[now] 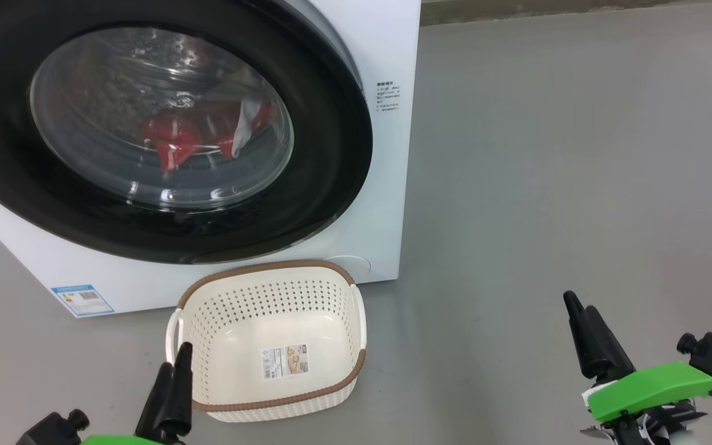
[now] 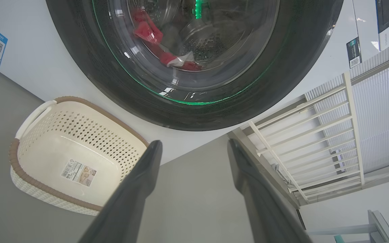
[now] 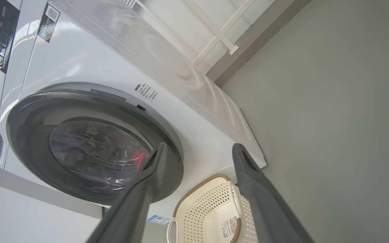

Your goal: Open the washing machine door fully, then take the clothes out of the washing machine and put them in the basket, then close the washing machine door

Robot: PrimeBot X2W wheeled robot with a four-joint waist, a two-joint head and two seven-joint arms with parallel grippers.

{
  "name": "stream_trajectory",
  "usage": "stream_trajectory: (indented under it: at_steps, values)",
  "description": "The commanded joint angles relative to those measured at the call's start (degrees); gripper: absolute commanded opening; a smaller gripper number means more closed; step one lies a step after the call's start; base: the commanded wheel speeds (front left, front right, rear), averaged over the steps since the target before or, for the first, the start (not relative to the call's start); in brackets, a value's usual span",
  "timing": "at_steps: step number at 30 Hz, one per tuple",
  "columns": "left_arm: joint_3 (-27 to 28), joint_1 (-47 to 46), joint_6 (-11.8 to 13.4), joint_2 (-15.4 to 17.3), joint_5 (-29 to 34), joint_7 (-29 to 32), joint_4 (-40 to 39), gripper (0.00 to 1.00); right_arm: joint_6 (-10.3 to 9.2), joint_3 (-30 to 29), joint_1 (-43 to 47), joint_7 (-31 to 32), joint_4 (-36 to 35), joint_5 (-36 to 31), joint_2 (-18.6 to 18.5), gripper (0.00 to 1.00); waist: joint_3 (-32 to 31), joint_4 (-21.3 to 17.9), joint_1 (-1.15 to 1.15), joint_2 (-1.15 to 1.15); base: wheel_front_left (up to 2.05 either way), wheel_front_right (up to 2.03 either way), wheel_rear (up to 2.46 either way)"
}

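Door state: round black-rimmed glass washing machine door [image 1: 102, 111] shut, upper left; red fabric clothes [image 1: 167, 136] behind it. Cream perforated plastic basket [image 1: 269, 296] lower centre. Left claw [image 1: 174, 357], right claw [image 1: 581, 303] released.

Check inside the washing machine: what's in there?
Through the glass of the closed washing machine door: red clothes with a white strip, lying low in the perforated drum. The black rim and glare hide the drum's edges, so how many garments there are cannot be told.
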Motion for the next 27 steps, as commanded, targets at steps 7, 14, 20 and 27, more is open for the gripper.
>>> stream_trajectory:
  at_steps: [7, 14, 20, 27]
  values:
    - [0.22, -2.67, 0.87, 0.86, 5.71, -1.82, -2.76, 1.00, -0.02, 1.59, -3.50, -1.99, -2.78, -6.50, -1.08, 1.00, 0.12, -0.08, -0.01, 0.00, 0.00, 0.00, 0.00]
    - [0.16, -2.62, 1.13, 0.94, 9.29, -2.83, -3.72, 1.00, -0.02, 2.18, -3.77, -3.01, -3.34, -10.35, -1.35, 1.00, 0.03, -0.05, -0.01, 0.00, 0.00, 0.00, 0.00]
    - [0.17, -2.74, 1.39, 1.02, 12.95, -3.83, -4.24, 1.00, -0.03, 2.93, -4.13, -4.01, -3.78, -14.24, -1.49, 1.00, 0.04, 0.02, -0.01, 0.00, 0.00, 0.00, 0.00]
    - [0.01, -2.58, 1.81, 1.11, 17.07, -5.00, -4.93, 1.00, -0.03, 3.90, -4.30, -5.19, -4.23, -18.63, -1.89, 1.00, -0.22, 0.08, -0.01, 0.00, 0.00, 0.00, 0.00]
